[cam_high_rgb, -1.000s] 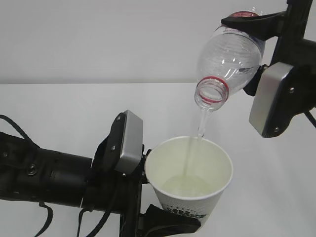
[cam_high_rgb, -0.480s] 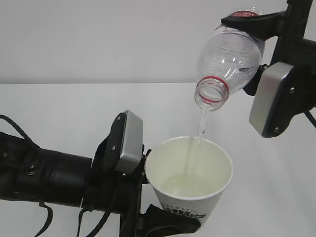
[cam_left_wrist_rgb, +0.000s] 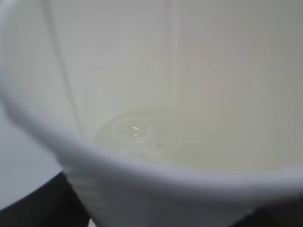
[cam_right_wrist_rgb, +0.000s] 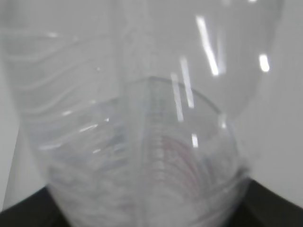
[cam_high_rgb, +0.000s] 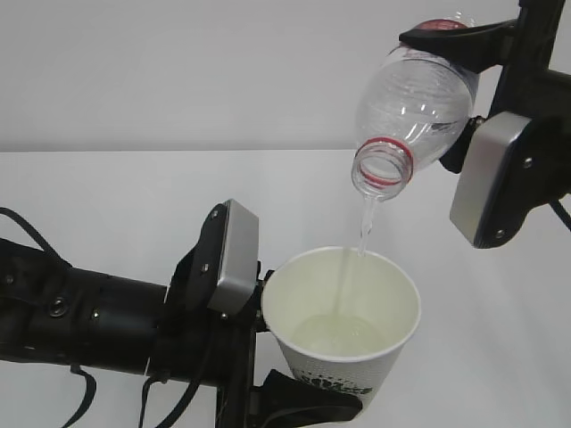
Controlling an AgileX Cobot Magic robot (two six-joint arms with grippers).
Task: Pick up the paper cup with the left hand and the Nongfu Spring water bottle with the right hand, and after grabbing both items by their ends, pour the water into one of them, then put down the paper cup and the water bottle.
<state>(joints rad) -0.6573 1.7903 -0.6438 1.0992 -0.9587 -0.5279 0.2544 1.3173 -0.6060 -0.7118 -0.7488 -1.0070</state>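
1. You're mid-pour right now. The right hand has the Nongfu Spring water bottle clamped round its body and tipped mouth-down, with the water running as a thin stream into the paper cup below.
2. The left hand grips the cup low on its wall, so neither set of jaws is loose. The cup sits a bit tilted, held off the table.
3. Next up, I'd guess: tip the bottle back upright to cut the stream, then set both down gently. Keep the cup level, since it's carrying liquid now.
4. The exterior view gives you the stream and the bottle-over-cup lineup. The left wrist view shows the shallow pool at the cup bottom. The right wrist view is just blurry ribbed plastic, no label readable.
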